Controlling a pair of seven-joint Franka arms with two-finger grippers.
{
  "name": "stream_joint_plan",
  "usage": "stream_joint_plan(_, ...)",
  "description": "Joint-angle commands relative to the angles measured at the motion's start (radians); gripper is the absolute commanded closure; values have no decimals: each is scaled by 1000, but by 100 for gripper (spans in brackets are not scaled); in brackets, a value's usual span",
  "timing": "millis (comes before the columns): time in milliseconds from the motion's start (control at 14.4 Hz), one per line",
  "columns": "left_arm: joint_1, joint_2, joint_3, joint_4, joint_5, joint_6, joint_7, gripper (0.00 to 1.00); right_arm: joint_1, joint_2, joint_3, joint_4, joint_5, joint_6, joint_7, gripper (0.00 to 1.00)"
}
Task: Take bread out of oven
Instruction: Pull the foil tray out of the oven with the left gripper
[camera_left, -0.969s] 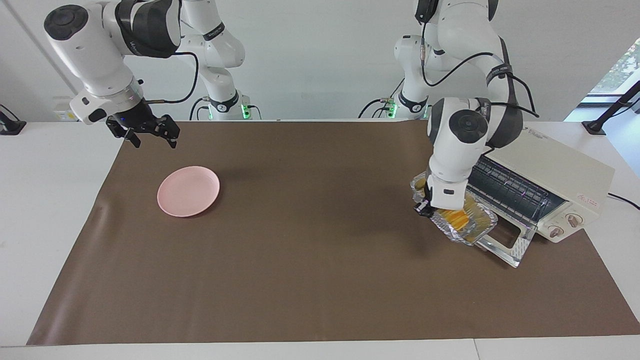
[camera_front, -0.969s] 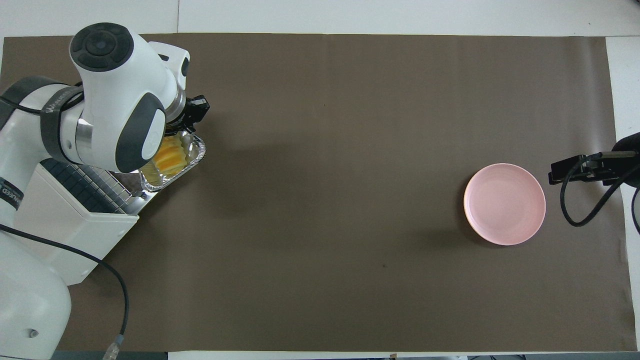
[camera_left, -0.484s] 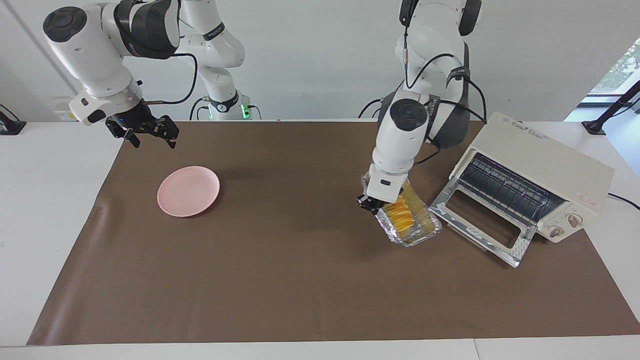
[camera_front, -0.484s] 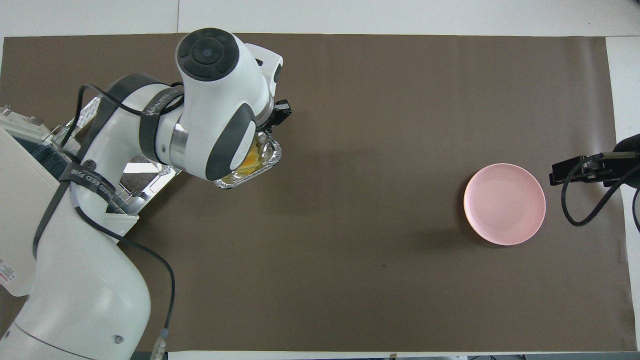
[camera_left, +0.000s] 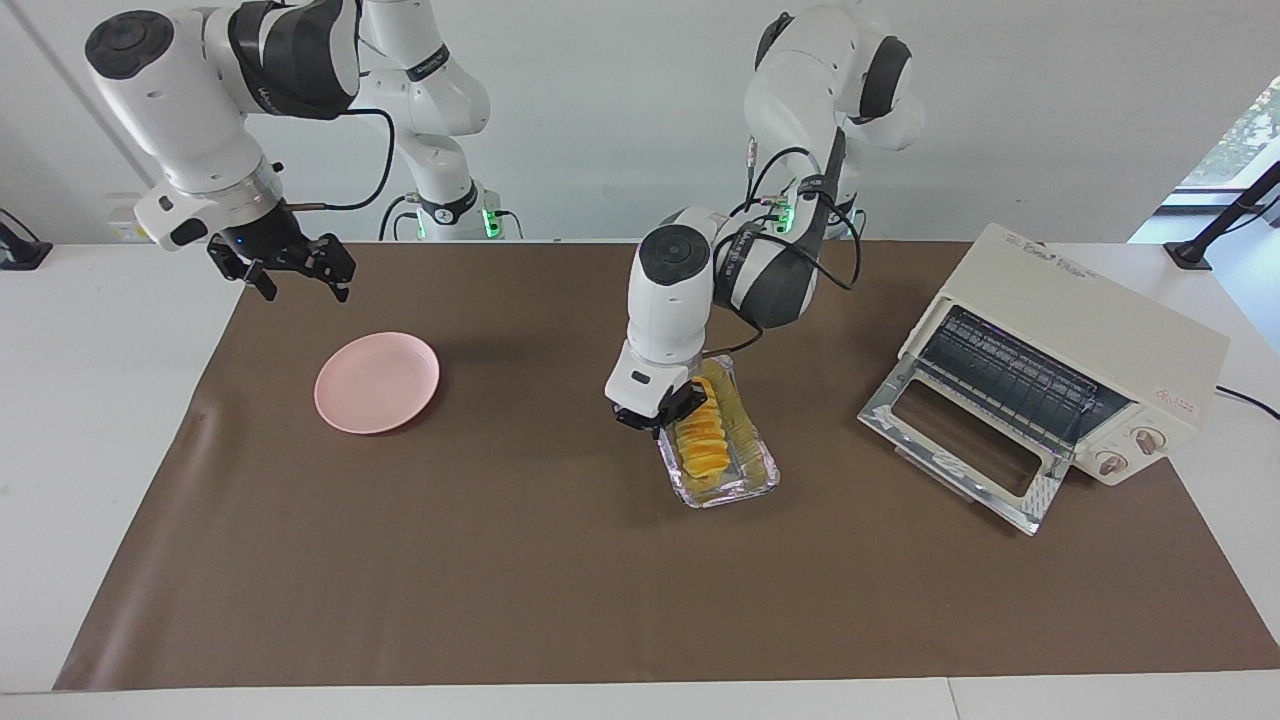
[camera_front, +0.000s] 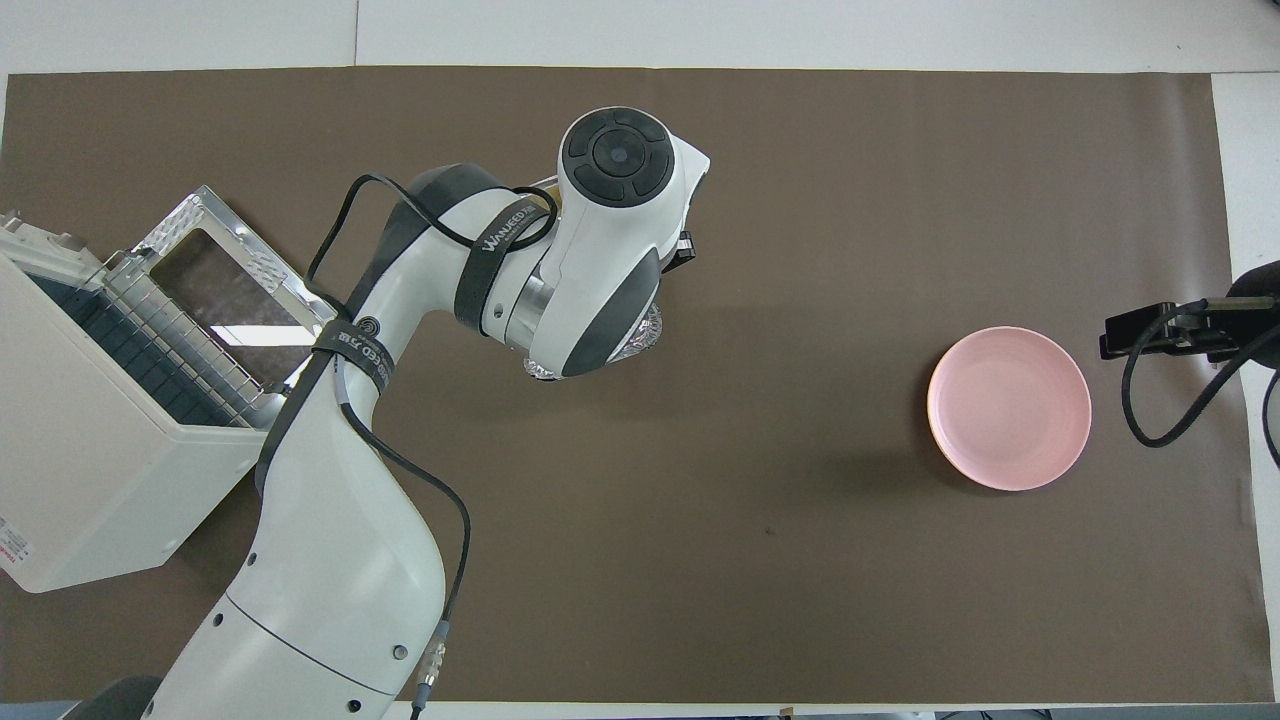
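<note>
Bread (camera_left: 702, 437) lay in foil tray (camera_left: 757, 473), tray held above mat (camera_left: 560, 590) centre. Oven (camera_left: 1090, 340) stood at left arm's end, door (camera_left: 958, 455) dropped open toward mat centre. In overhead view, oven at 9 o'clock from tray, plate (camera_front: 1008, 407) at 3 o'clock, well apart. Left gripper (camera_left: 655, 418) at tray's edge on plate's side. Right gripper (camera_left: 297, 277) over mat's edge, near plate.

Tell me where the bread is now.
The bread lies in the foil tray at mid-table, between the oven and pink plate, held by the left gripper.
</note>
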Motion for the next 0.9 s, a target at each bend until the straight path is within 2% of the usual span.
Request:
stream_joint_plan(0, -20, 14, 18, 25, -7, 9, 85, 100, -19, -7, 5, -24, -11, 42, 13, 0)
stream_joint_plan(208, -48, 11, 19, 2, -6, 62, 206, 100, -32, 4, 5, -23, -4, 63, 13, 0)
stream_joint_plan(346, -65, -1, 16, -52, -7, 90, 214, 100, -35, 27, 5, -9, -3, 77, 13, 0)
stream_joint_plan(623, -137, -72, 21, -214, 3, 157, 219, 100, -45, 65, -3, 14, -4, 140, 6, 0)
stream_joint_plan(831, -167, -78, 24, -251, 10, 161, 205, 100, -59, 73, -3, 23, -6, 146, 6, 0)
